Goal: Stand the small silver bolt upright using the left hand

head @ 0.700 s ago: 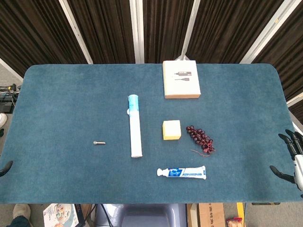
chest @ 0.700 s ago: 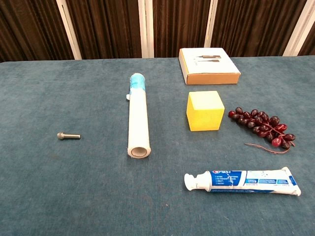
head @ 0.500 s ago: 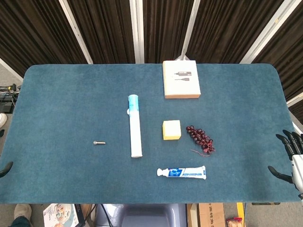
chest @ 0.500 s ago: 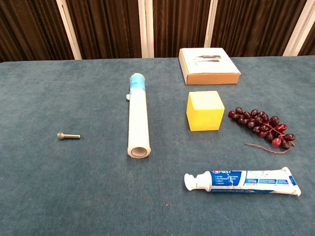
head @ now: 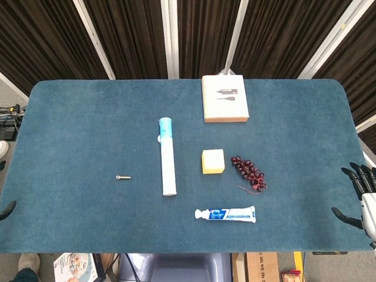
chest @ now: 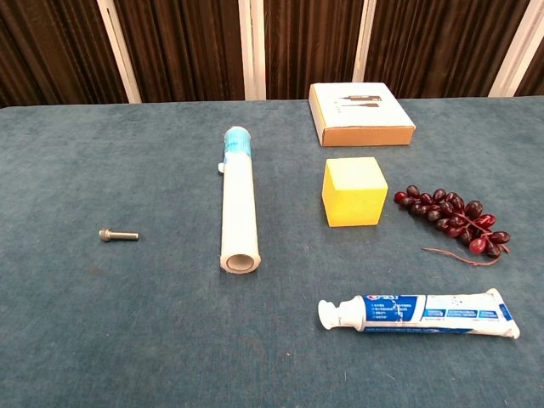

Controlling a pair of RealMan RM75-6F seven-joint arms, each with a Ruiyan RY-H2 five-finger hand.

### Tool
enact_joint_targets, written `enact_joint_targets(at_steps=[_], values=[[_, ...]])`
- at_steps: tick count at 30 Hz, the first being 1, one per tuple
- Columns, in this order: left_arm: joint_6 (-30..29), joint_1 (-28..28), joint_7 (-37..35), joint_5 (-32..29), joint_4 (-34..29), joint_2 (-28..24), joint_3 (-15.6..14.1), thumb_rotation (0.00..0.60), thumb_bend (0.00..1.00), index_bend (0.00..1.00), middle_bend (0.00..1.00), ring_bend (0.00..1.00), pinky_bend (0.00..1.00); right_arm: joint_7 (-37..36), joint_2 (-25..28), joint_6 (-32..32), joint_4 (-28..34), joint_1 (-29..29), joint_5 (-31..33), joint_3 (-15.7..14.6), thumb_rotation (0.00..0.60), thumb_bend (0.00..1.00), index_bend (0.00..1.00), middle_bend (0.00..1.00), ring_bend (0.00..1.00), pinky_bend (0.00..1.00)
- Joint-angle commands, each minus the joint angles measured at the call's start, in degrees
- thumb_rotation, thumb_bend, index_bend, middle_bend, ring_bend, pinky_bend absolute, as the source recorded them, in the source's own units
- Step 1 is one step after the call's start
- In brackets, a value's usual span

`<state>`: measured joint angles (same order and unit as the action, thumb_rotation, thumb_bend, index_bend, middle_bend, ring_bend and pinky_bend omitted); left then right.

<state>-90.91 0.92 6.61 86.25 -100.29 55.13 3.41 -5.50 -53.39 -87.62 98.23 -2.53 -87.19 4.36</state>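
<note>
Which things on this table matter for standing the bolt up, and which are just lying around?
For the job:
small silver bolt, lying on its side
left hand, at the table's edge

Just lying about:
white tube
yellow block
grapes
toothpaste
box

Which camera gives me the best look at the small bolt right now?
The chest view: the bolt lies on its side, head pointing left, shaft visible. In the head view it is only a tiny silver sliver on the blue table.

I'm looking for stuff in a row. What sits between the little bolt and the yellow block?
The white tube, lying flat; chest view shows it best.
</note>
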Motion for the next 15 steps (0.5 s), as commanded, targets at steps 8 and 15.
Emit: enact_joint_targets(at_steps=[8,15], values=[[1.67,2.16,0.12,-1.03,2.0,1.12,1.74,0.6,0.37,0.1,0.04,0.0,0.0,0.37,-0.04,0.24,0.33,0.05,0.64,0.11,0.6,0.15,0.16,0.11,0.06,0.0],[14.37,9.91,4.4,-4.88,0.17,-1.19,3.8,0.6,0.37,0.12,0.04,0.0,0.0,1.46,-0.25,0.45,0.75,-0.06,0.48,-0.02,0.6,0.15,0.16,0.11,0.06,0.0]])
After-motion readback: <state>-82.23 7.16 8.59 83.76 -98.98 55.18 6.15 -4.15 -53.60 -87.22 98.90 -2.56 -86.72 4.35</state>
